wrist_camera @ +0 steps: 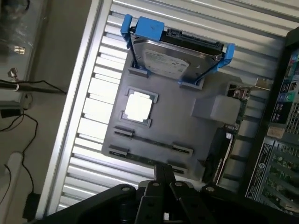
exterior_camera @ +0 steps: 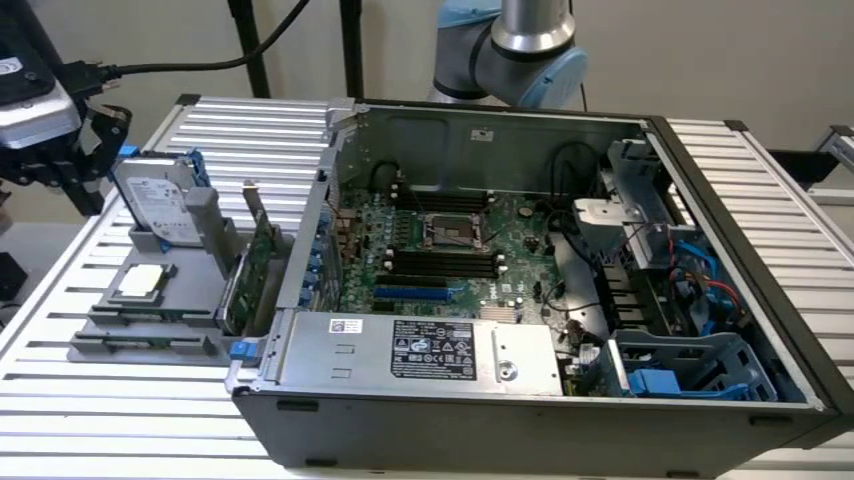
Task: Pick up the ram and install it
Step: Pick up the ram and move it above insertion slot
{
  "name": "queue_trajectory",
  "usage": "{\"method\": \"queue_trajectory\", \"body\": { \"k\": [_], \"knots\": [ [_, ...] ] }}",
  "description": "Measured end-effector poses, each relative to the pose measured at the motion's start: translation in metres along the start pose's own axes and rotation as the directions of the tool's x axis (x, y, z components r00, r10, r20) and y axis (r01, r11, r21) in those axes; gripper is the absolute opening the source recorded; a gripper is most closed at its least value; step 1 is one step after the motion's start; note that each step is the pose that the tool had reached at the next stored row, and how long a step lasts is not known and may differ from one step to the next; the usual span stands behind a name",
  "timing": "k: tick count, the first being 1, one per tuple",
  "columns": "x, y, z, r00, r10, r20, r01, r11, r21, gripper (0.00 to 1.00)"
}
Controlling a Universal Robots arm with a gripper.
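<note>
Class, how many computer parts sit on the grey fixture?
4: hard drive upright at one end, processor flat in the middle, expansion card beside the case, ram along the opposite end.

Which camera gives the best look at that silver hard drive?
The wrist view: the hard drive appears large, with both blue rails. The exterior view shows it small, upright in its grey holder.

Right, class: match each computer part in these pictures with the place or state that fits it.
Parts:
1. hard drive
2. processor chip
3. expansion card
4. power supply

Places or states:
A. lies flat in the grey tray
B. sits inside the computer case
C. stands upright in blue rails
D. stands on edge, between the tray and the case

Pairs: 1-C, 2-A, 3-D, 4-B
</note>
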State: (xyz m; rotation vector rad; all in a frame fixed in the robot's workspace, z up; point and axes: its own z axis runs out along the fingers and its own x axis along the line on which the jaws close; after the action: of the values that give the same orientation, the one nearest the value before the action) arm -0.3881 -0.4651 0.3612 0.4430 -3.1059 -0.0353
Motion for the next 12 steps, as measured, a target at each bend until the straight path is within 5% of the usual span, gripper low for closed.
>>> {"method": "queue_trajectory", "body": {
  "k": [6,12],
  "knots": [
    [0.0,0.0,0.0013,0.994,-0.109,-0.0025,0.109,0.994,0.0,0.0],
    [0.0,-0.0001,0.0028,0.9762,-0.217,-0.005,0.217,0.9762,-0.0004,0.0]
  ]
}}
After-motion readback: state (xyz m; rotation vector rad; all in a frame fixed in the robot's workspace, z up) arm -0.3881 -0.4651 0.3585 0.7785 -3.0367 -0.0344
